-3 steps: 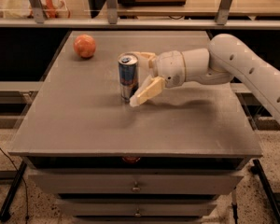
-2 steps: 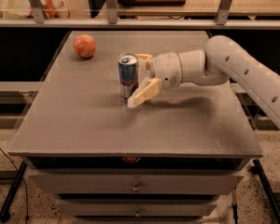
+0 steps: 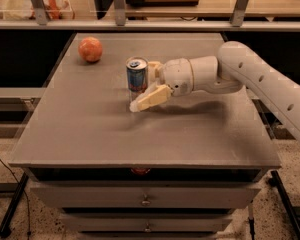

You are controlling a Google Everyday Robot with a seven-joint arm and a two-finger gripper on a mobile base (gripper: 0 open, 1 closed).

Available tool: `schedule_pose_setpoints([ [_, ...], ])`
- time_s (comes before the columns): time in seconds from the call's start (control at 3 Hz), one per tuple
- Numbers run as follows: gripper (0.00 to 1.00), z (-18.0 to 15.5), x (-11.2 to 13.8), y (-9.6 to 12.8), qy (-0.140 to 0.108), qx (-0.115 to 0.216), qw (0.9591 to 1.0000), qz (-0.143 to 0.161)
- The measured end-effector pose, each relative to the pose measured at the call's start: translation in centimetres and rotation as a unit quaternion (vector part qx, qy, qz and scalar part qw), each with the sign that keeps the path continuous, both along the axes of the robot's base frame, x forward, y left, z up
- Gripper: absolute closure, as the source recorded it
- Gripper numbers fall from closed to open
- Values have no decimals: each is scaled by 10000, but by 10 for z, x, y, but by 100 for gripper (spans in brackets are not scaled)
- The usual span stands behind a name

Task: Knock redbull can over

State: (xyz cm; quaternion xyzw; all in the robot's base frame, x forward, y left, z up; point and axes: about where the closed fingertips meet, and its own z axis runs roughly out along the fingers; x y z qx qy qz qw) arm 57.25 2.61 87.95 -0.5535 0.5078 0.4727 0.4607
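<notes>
The redbull can (image 3: pixel 137 75), blue and silver with a pull-tab top, stands upright on the grey table (image 3: pixel 100 129), left of centre. My gripper (image 3: pixel 144 84) reaches in from the right on a white arm and is open. One cream finger (image 3: pixel 150 99) lies in front of the can's base and the other (image 3: pixel 155 66) sits just to the can's right and behind it. The can stands between the two fingers; I cannot tell whether they touch it.
An orange ball (image 3: pixel 90 49) sits at the table's far left. A shelf rail with metal posts (image 3: pixel 119 6) runs behind the table. Drawers (image 3: pixel 145 200) are below the tabletop's front edge.
The gripper and arm have shifted slightly left, closer around the can. The can still stands upright in the same place.
</notes>
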Motion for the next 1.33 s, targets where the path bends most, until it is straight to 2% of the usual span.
schedule_pose_setpoints([
  [1.0,88,-5,3,-18,-76,2,9997,-225],
  [1.33,100,-2,8,-28,-190,-117,9993,-302],
])
